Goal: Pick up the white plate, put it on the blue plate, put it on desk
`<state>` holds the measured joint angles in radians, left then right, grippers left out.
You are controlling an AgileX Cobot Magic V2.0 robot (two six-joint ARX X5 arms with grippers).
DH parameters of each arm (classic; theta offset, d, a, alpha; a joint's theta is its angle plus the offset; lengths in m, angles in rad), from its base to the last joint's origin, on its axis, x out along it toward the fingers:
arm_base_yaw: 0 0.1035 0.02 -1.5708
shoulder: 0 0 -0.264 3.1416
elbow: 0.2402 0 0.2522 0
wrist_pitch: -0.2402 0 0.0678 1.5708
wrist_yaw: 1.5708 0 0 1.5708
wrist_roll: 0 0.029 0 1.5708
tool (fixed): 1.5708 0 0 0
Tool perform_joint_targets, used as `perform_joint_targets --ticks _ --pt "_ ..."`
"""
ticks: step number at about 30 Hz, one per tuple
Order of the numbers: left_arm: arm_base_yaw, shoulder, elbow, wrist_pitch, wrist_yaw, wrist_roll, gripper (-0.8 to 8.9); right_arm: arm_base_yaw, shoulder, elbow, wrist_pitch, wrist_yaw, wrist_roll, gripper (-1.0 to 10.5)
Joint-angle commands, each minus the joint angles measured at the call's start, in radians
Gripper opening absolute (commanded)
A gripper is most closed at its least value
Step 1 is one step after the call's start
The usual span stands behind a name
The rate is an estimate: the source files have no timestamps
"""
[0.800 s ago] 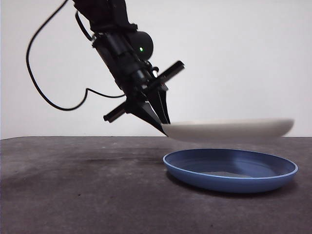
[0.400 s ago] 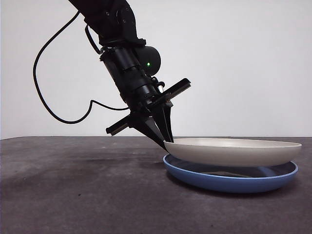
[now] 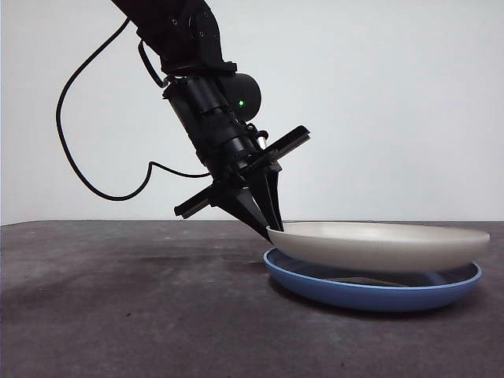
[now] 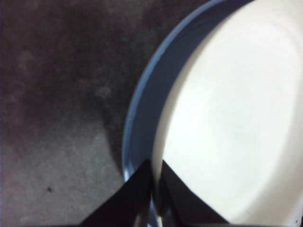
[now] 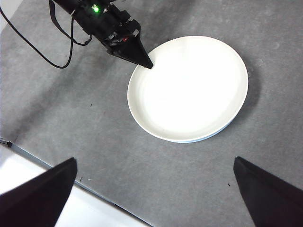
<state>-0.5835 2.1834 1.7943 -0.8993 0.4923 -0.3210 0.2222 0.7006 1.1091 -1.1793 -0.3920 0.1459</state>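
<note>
The left gripper is clamped on the left rim of the white plate, which is still held just above the blue plate, tilted slightly. If the jaws open unevenly, it may slide sideways. It looks matte and cream-coloured. The right gripper waits, jaws apart.

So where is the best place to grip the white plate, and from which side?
Probably the rim: the white plate is shallow, and its thin edge stands above the blue plate. Come from outside and above, as the left gripper does, one finger over the rim, one under.
</note>
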Motion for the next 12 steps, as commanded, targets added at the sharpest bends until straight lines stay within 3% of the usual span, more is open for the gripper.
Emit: perform_joint_targets --ticks 1,4,8,12 --pt "-0.014 0.028 0.033 0.006 0.001 0.018 0.38 0.003 0.003 0.019 0.003 0.0 0.001 6.6" --pt "-0.016 0.028 0.033 0.014 0.001 0.02 0.81 0.003 0.003 0.019 0.003 0.0 0.001 6.6" --pt "-0.018 0.028 0.034 0.032 0.001 0.019 3.66 0.003 0.003 0.019 0.003 0.0 0.001 6.6" --pt "-0.018 0.028 0.046 0.032 0.001 0.021 5.7 0.003 0.003 0.019 0.003 -0.001 0.001 6.6"
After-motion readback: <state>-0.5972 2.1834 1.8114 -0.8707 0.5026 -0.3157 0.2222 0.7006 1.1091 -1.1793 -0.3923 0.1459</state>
